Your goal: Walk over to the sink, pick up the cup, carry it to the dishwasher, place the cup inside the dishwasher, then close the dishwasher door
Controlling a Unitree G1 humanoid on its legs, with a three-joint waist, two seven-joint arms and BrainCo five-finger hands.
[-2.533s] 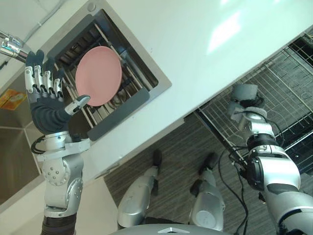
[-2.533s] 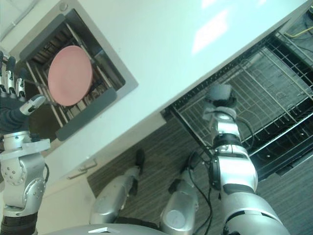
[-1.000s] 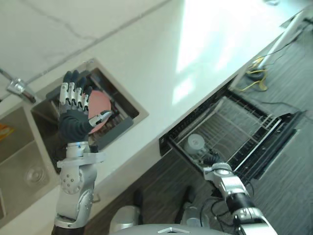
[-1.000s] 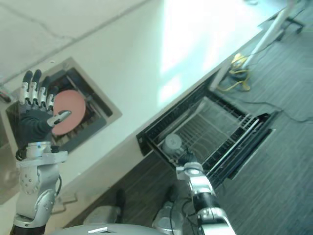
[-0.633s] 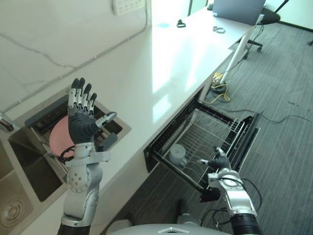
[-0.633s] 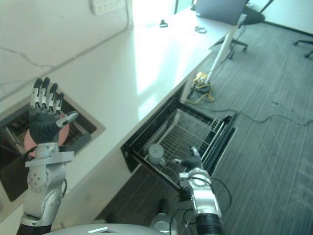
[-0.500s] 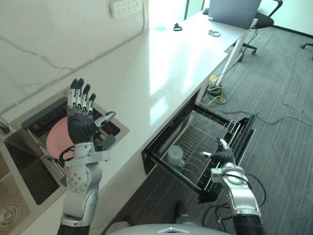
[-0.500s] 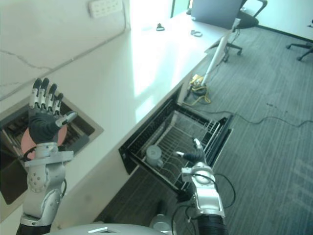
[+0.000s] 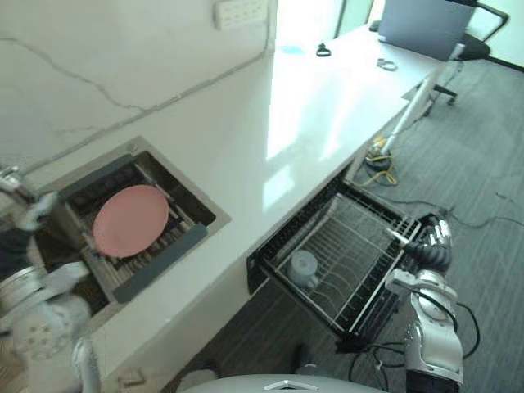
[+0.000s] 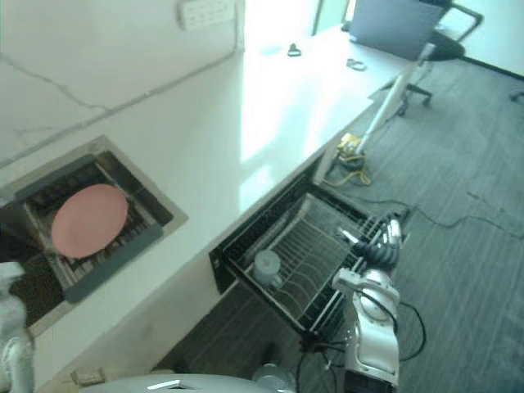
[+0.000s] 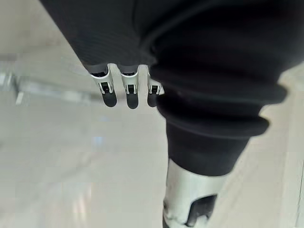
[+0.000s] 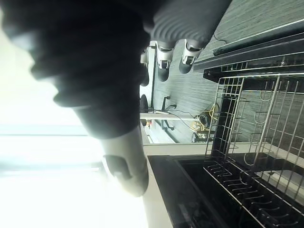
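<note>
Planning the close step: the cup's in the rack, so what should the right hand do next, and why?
Probably push the rack in. The cup already sits in the pulled-out rack, and the open right hand is empty at the rack's outer edge, so sliding it home looks like the first step towards closing.

"How many cups do you count?"

"One cup (image 9: 304, 266), and it stands in one wire rack (image 9: 354, 236)."

"And plates?"

"One pink plate (image 9: 131, 219), in the sink (image 9: 214, 219)."

"What is on the counter (image 9: 270, 139)?"

"One laptop (image 9: 422, 18) and two small things (image 9: 322, 51); I cannot tell what they are. On the wall there is one socket strip (image 9: 240, 12)."
</note>
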